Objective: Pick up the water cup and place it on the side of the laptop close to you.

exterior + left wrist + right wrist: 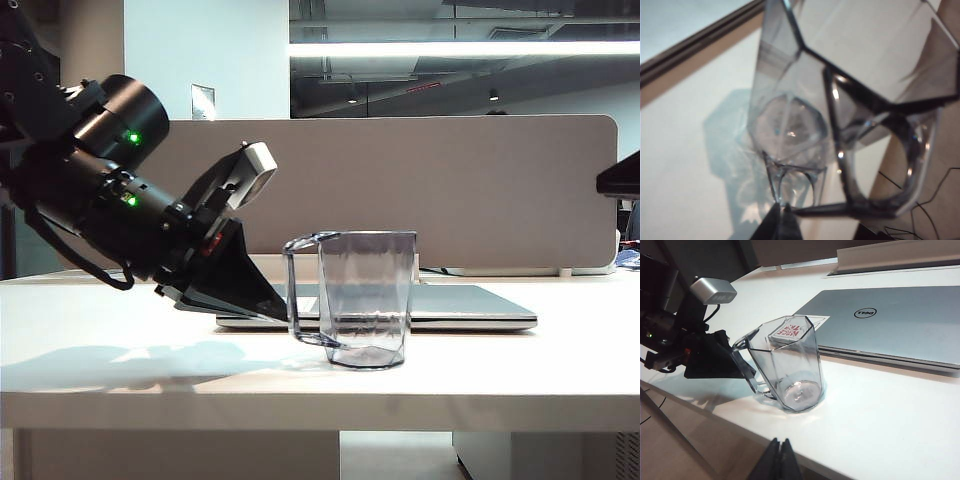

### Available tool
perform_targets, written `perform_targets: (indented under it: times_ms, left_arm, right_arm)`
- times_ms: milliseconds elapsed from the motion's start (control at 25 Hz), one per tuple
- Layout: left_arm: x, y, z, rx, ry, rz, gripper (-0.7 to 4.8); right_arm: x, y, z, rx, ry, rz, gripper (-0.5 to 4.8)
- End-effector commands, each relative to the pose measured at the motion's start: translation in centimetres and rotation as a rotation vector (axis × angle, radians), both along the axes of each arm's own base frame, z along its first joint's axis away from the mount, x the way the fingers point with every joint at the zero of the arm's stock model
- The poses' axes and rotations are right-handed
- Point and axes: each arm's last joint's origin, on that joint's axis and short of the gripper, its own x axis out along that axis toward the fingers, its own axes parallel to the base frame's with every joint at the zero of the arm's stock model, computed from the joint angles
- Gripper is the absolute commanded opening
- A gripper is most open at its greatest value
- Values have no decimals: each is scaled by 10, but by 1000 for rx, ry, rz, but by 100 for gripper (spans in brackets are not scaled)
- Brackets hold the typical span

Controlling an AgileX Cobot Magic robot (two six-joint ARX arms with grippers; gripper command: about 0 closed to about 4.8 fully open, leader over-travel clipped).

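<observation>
On the white tabletop [120, 330], in front of the slim silver-grey closed laptop [470, 305], stands the water cup [365, 300], a clear grey-tinted plastic mug with a faceted lower body and a thin angular loop handle [300, 290]. It is upright, set just beside the laptop's front edge, near the corner that carries a white-and-red sticker [792, 330], which shows through the cup's clear wall in the right wrist view. The cup rises well above the laptop's flat lid, which bears an oval logo [865, 313].

The left gripper [275, 312], a black wedge-shaped tool on a thick black arm with green lights, slants down toward the cup from the side of the handle, away from the laptop's middle. Its fingers are pressed together into one thin point, and that point sits at the lower part of the loop handle; whether it touches the handle or only lies just beside it cannot be told. Seen through the left wrist view, the closed tips [781, 220] meet at the foot of the handle, with the cup's open mouth and faceted base filling the picture.

The right gripper [780, 460] hangs well apart from the cup, off the table's near edge, looking across at cup and laptop; its fingers are closed together and hold nothing.
</observation>
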Motion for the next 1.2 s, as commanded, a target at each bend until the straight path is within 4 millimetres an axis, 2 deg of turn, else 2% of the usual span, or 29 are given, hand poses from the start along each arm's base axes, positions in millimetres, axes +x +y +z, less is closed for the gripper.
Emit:
perform_targets:
  times_ms: [40,839,1199]
  left_arm:
    - [-5,-9,3,-18,-2,-46,-5]
    - [-28,-51,9,-47,-74,-171,-5]
    - [-26,-56,14,-76,-102,-128,-5]
  right_arm:
    - [0,0,-1,2,-3,-1,-9]
    - [0,0,-1,3,-3,-1,-9]
    - [0,0,-1,2,-3,-1,-9]
